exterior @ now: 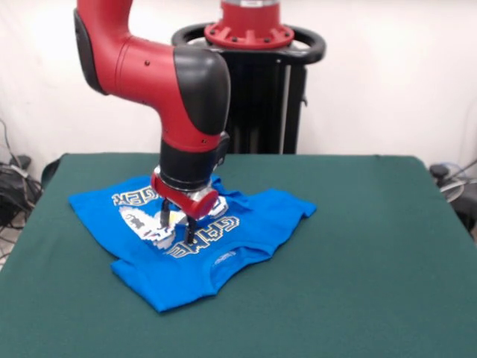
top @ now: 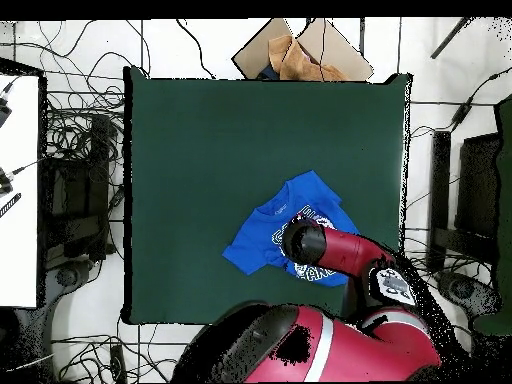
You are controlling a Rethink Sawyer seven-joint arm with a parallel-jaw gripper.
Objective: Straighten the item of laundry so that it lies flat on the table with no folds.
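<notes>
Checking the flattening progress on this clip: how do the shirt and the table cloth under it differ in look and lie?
The T-shirt is bright blue with a white-grey print and lettering; the table is plain dark green. The T-shirt is small, covering only a patch near the robot's side; the table is far bigger. The T-shirt lies rumpled, with folds under the gripper; the table's cover lies smooth.

Pale wall [exterior: 387, 67] behind; cables [top: 70, 120] (tangled) across the floor.
</notes>
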